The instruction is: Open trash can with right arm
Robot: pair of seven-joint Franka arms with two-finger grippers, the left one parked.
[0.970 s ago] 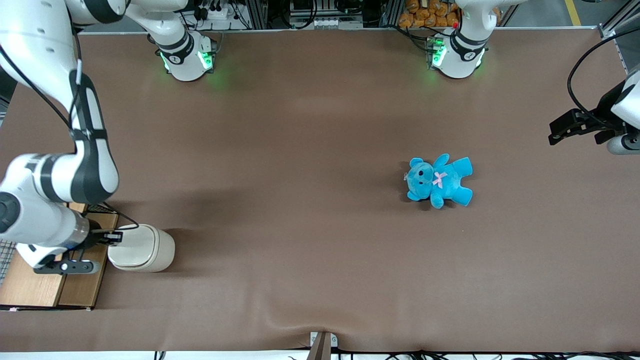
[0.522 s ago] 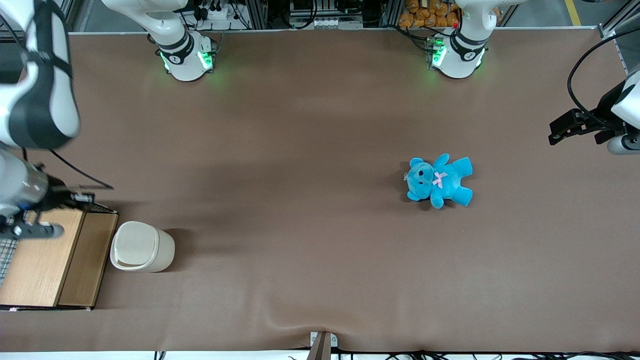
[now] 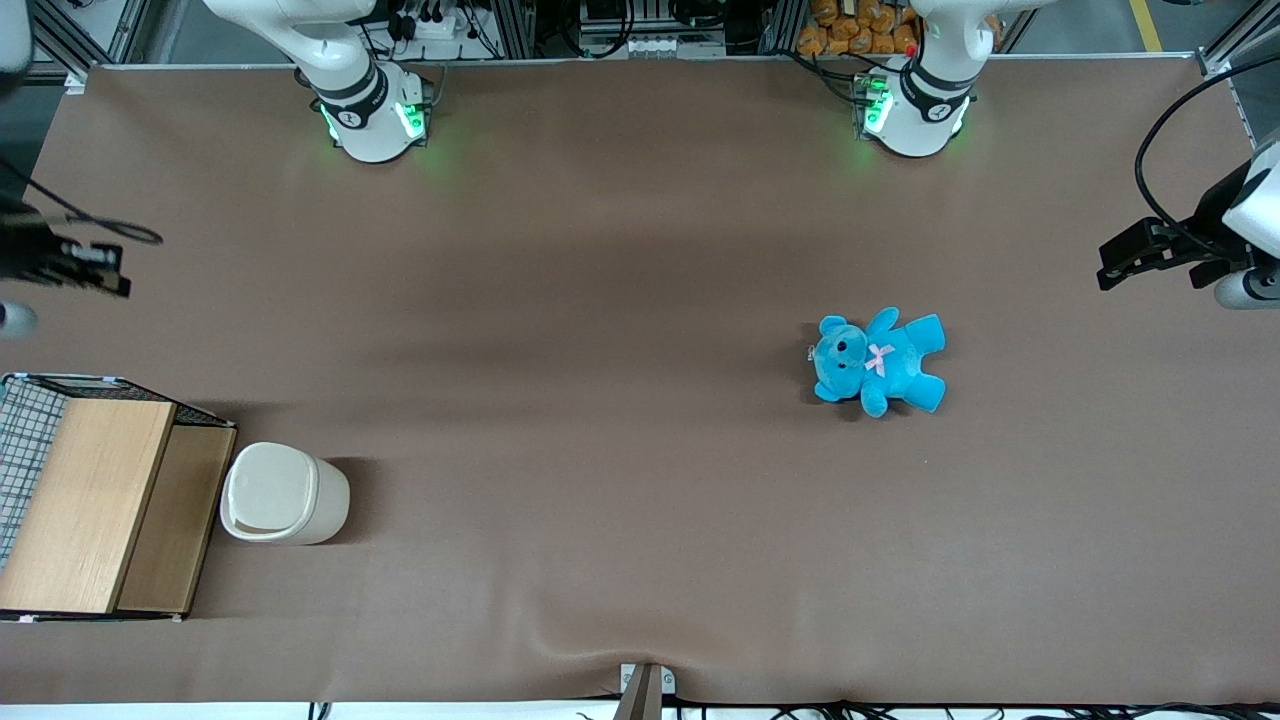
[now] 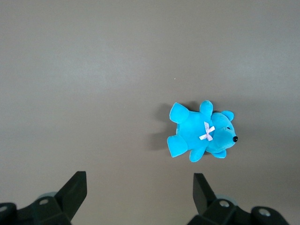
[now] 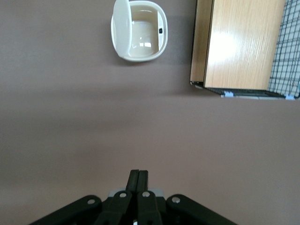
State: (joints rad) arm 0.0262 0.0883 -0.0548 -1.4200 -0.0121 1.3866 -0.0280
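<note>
Trash can (image 3: 283, 494): lid up, inside bare, just beside the wooden box (image 3: 95, 505).
Gripper (image 5: 138, 180): fingers pressed together, holding nothing, high above the table (image 3: 620, 300), well apart from the can.

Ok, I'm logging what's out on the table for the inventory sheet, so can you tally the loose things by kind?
Trash can: 1, lid up, beside the wooden box
Wooden box: 1
Teddy bear: 1, toward the parked arm's end
Total: 3
The gripper is shut, raised above bare table, away from the can.
</note>
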